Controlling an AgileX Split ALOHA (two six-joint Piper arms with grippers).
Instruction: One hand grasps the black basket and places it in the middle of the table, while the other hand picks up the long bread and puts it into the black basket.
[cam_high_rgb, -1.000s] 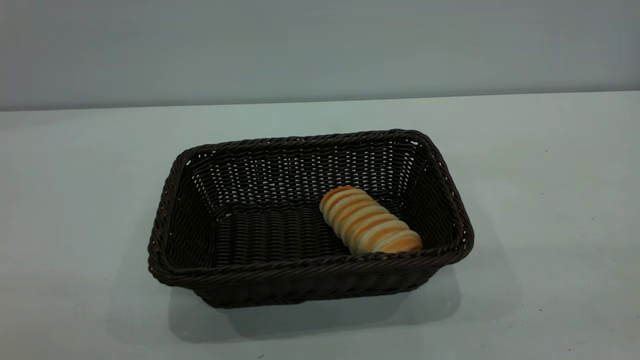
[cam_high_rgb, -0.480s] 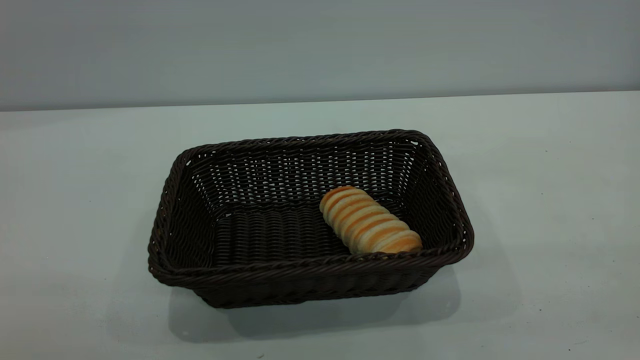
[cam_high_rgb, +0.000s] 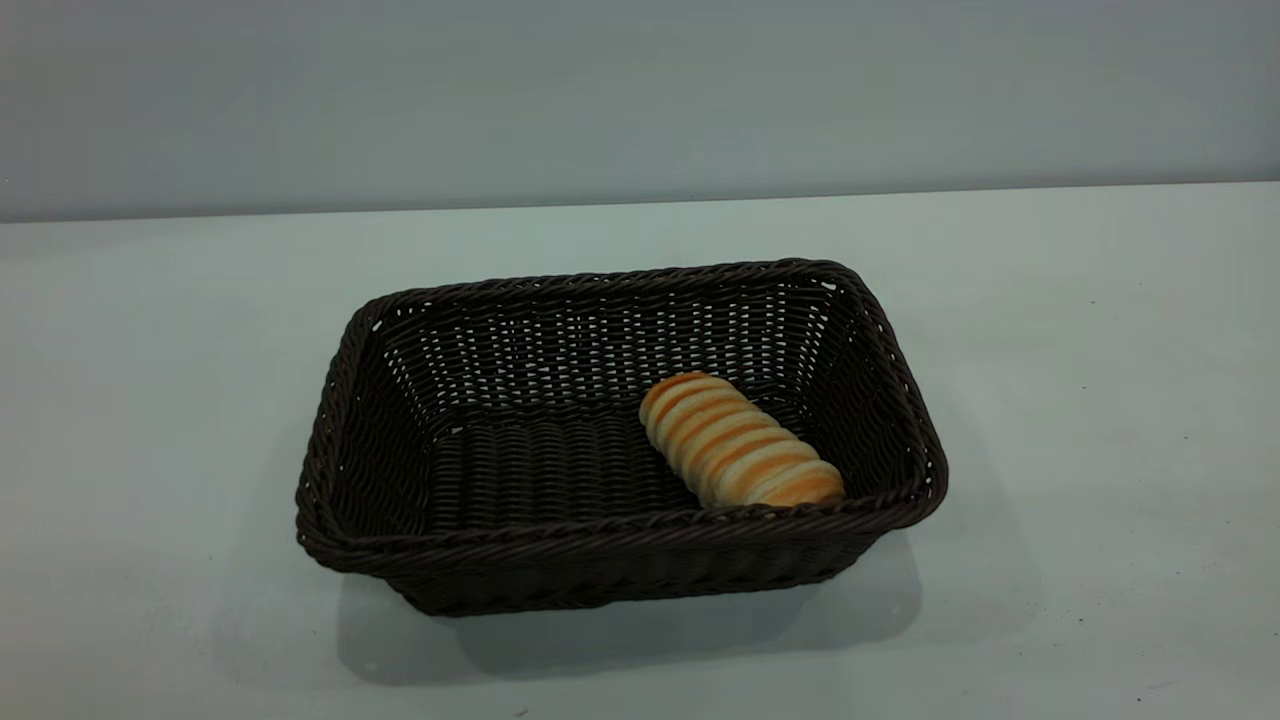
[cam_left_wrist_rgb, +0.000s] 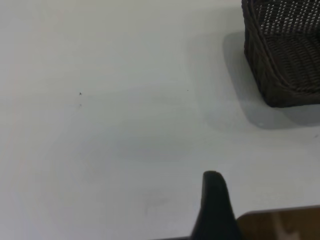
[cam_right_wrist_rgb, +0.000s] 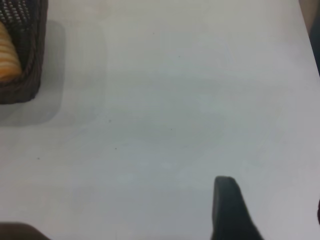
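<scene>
Though caught only in part by its own wrist camera, left gripper poised high over a bare stretch of the table, close to the table's edge, with a brown surface just beyond that edge; spread or pressed together, impossible to tell; nothing seen in its grasp. Well apart from it, one corner of the black basket, resting on the white top and throwing a soft shadow beside itself. Likewise shown only in part, right gripper above bare tabletop, holding nothing visible; state of the claw again not to be judged. Well apart from this gripper, another corner of the basket, with one end of the long bread showing inside, against the woven wall. As seen from the exterior camera: basket upright near the middle of the table, long side toward the camera, braided rim all round, open-weave walls sloping outward. Bread lying on the basket floor in the right half, set diagonally, its nearer end tucked close behind the front rim, its farther end pointing toward the back wall. A few tiny dark specks scattered on the tabletop; plain grey wall behind.
</scene>
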